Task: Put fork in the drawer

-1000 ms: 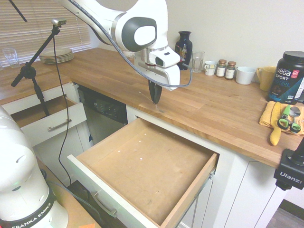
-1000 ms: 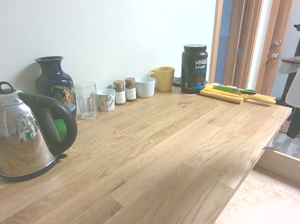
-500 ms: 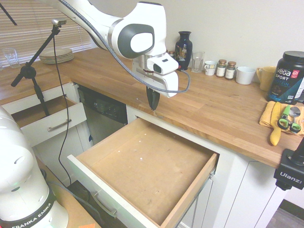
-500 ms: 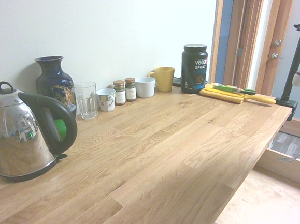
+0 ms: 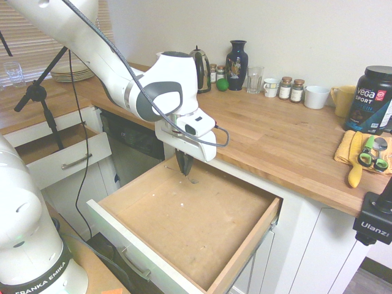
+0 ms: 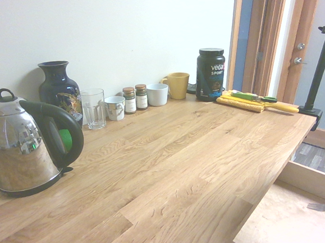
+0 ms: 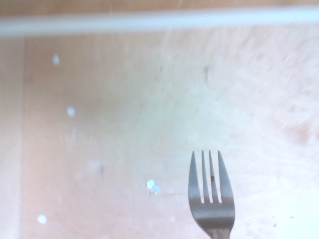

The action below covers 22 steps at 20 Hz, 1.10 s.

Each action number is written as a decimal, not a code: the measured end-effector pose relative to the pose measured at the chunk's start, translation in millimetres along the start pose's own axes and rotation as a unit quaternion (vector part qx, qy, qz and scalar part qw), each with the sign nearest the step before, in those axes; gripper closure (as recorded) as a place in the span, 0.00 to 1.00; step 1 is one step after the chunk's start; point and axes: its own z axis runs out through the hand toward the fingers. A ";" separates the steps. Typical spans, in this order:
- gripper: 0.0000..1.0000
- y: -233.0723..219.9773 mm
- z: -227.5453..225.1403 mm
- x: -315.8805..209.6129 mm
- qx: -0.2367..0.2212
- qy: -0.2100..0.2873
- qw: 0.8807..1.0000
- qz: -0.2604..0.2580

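The black tub (image 5: 371, 100) at the back of the counter bears "vega SPORT" in white, legible in both exterior views. The white robot base (image 5: 30, 245) in the near corner carries "FRANKA EMIKA" on its dark band, the first letter cut off. A black camera mount (image 5: 373, 220) at the right edge reads "Ulanzi".

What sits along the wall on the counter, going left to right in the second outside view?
Kettle → dark blue vase → drinking glass → small patterned cup → two spice jars → white cup → yellow mug → black protein tub → yellow cloth.
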 end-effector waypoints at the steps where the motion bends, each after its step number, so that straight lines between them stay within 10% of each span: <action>1: 1.00 0.0 10.9 -0.8 -0.005 -0.005 1.000 -0.001; 22: 1.00 2.7 115.8 10.8 -0.047 -0.037 0.998 -0.004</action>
